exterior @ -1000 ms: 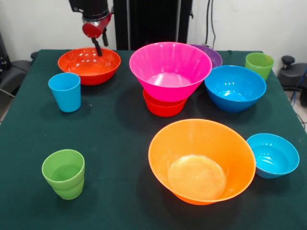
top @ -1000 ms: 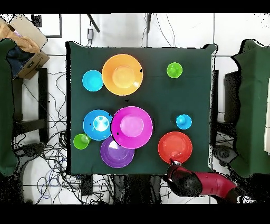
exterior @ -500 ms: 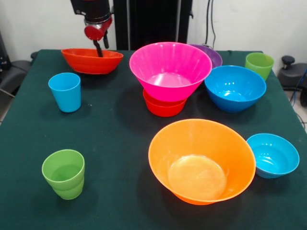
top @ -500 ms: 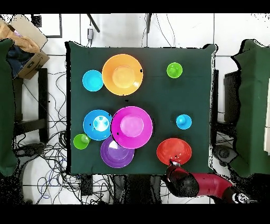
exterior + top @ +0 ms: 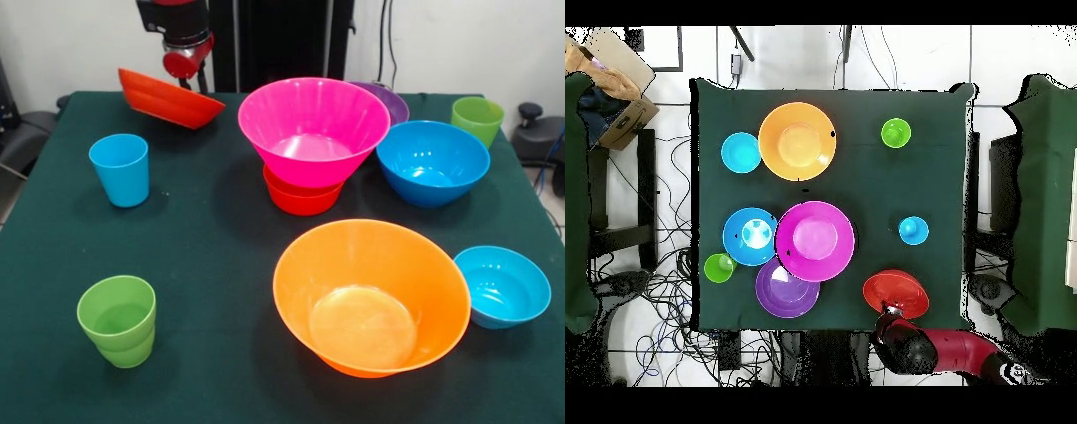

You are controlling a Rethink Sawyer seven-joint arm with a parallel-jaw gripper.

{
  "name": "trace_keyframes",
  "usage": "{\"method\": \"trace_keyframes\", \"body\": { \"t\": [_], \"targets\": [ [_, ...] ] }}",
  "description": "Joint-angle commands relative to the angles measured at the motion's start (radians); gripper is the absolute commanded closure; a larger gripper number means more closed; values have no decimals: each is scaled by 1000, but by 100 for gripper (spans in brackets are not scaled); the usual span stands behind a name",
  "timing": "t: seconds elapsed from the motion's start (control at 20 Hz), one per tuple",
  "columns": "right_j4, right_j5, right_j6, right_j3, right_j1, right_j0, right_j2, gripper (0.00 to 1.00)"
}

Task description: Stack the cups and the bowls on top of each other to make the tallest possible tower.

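Red-orange bowl sits tilted on the table, one side dipping toward the pink bowl. Gripper pinches its raised rim at the far edge, fingers closed on the wall, bowl body out to one side of them. Overhead, same bowl sits just beside the gripper near the table edge. Pink bowl rests on a small red-orange bowl, purple bowl behind it, blue bowl beside. Orange bowl up front, small blue bowl touching or just beside it. Green cups: one at the far corner, one at the near.
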Motion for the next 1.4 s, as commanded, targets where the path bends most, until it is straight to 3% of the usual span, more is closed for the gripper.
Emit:
{"method": "trace_keyframes", "body": {
  "t": [0.05, 0.35, 0.6, 0.8, 1.0, 1.4],
  "targets": [
    [18, -25, 206, -108, 19, 31, 61, 0],
    [12, -15, 187, -114, 28, 16, 78, 0],
    [26, 41, 146, -98, -15, -14, 124, 0],
    [41, 31, 172, -81, -104, 37, 120, 0],
    [76, 72, 165, -58, -161, 47, 142, 0],
    [83, 76, 152, -43, -178, 38, 150, 0]
  ]
}}
